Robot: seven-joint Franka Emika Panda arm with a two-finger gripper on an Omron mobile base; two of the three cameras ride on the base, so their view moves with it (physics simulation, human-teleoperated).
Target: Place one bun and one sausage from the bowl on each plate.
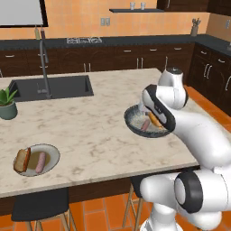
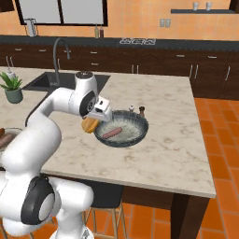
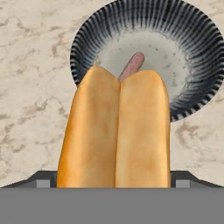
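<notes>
Gripper (image 2: 90,125) clamped on a golden bun (image 3: 116,131), jaws wide around it, left of centre in the right base view, just above the dark bowl's left rim. Lower left in the left base view: grey-beige plate (image 1: 53,151) carrying a bun and a sausage. Centre right on the marble counter (image 1: 90,131): bowl (image 2: 135,136) with one pink sausage (image 2: 112,133) lying inside. Behind the bowl, two small shakers (image 2: 136,111).
</notes>
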